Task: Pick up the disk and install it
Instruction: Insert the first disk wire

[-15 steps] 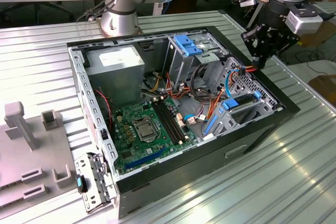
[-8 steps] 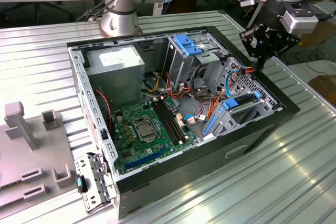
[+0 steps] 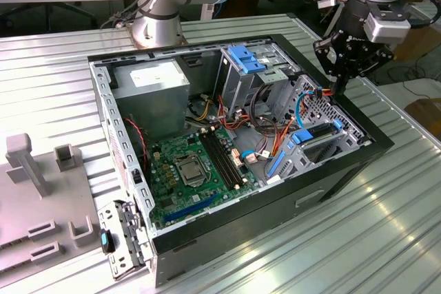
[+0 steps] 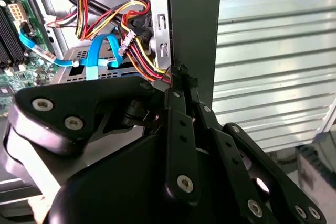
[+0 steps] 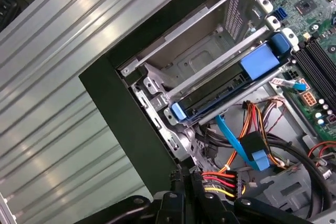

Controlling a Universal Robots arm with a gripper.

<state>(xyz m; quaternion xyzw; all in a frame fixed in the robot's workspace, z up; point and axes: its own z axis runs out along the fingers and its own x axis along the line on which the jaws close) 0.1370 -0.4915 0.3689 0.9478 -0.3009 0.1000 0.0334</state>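
The disk (image 3: 319, 137), a dark drive in a bright blue carrier, lies in the metal drive cage at the near-right corner of the open computer case (image 3: 348, 166). In the first wrist view the disk (image 5: 220, 94) sits between the cage rails, with a blue tab at each end. My gripper (image 3: 336, 89) hangs over the case's right wall, just above and behind the disk. Its black fingers are nearly shut, tips by the case edge and a bundle of coloured wires, in both wrist views (image 4: 178, 72) (image 5: 184, 178). Some of the wires seem to be held between them.
A second cage with a wider light-blue latch piece (image 3: 247, 58) stands at the back of the case. The motherboard (image 3: 189, 170), a power supply (image 3: 151, 87), and red, yellow and blue cables (image 3: 272, 135) lie inside. A grey fixture (image 3: 41, 191) sits at the exterior view's left on the ribbed metal table (image 3: 386, 225).
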